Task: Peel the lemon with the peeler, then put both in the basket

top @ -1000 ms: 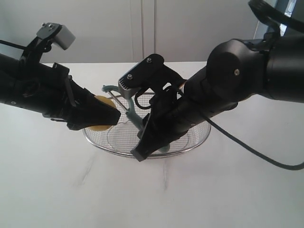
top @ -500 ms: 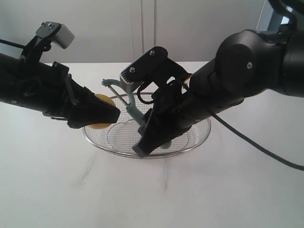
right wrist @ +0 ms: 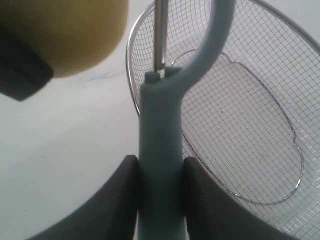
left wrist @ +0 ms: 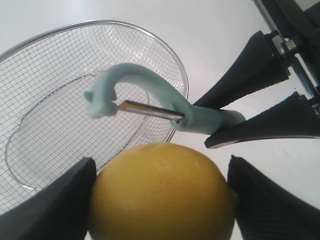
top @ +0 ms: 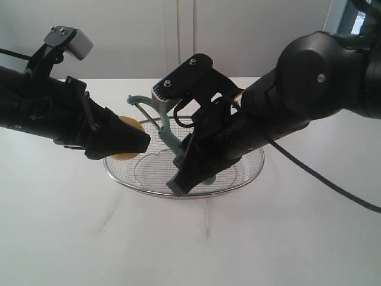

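Now holds the lemon [left wrist: 160,200] pinched firmly in the left gripper [top: 140,143], over the rim of the basket [top: 252,171] at nine o'clock in the exterior view. Clamps the peeler [right wrist: 160,150] by its handle in the right gripper [right wrist: 160,197], above the basket's middle. Tilts the peeler's hooked head toward eleven o'clock, near the lemon at its one o'clock; cannot tell whether touching. Rests the basket on the white table [top: 71,238].

The basket [left wrist: 100,21] is shiny metal mesh; the peeler [left wrist: 202,120] is smooth matt plastic with a glossy metal blade [left wrist: 150,109]; the lemon [left wrist: 160,195] has finely pitted, waxy skin.
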Tool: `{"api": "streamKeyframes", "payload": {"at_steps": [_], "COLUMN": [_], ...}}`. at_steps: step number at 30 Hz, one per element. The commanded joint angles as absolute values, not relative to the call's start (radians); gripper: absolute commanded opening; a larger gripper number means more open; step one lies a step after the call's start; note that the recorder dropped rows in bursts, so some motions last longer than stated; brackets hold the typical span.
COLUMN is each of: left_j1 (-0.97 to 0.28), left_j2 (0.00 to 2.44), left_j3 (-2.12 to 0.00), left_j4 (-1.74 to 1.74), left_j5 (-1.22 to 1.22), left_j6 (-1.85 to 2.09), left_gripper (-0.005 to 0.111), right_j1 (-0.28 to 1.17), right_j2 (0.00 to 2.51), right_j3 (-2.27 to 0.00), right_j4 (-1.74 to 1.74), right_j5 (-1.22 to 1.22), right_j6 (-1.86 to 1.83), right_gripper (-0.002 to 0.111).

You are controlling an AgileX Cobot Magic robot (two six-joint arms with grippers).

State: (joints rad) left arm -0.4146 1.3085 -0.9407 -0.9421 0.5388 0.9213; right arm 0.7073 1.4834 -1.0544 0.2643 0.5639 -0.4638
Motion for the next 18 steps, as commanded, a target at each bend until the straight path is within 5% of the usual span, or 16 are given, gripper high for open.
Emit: {"api": "streamKeyframes", "payload": {"at_steps": [1,18], "left_j1": [-0.411,-0.411], "left_j2": [1.305,1.305], "left_j3": [-0.938,-0.938], "left_j4": [-0.972,-0.944], "left_j5": [0.542,0.516], "left_j6": [0.923,0.923], "left_gripper": [0.000,0.000], "right_j1": [0.709,0.709], "right_j2": [1.472,1.345], "right_j3": [-1.058,-1.058], "right_j4": [0.269,0.263], "right_j5": [0.557,0.576], "right_j6": [-0.467,-0.467], "right_gripper": [0.000,0.000]}}
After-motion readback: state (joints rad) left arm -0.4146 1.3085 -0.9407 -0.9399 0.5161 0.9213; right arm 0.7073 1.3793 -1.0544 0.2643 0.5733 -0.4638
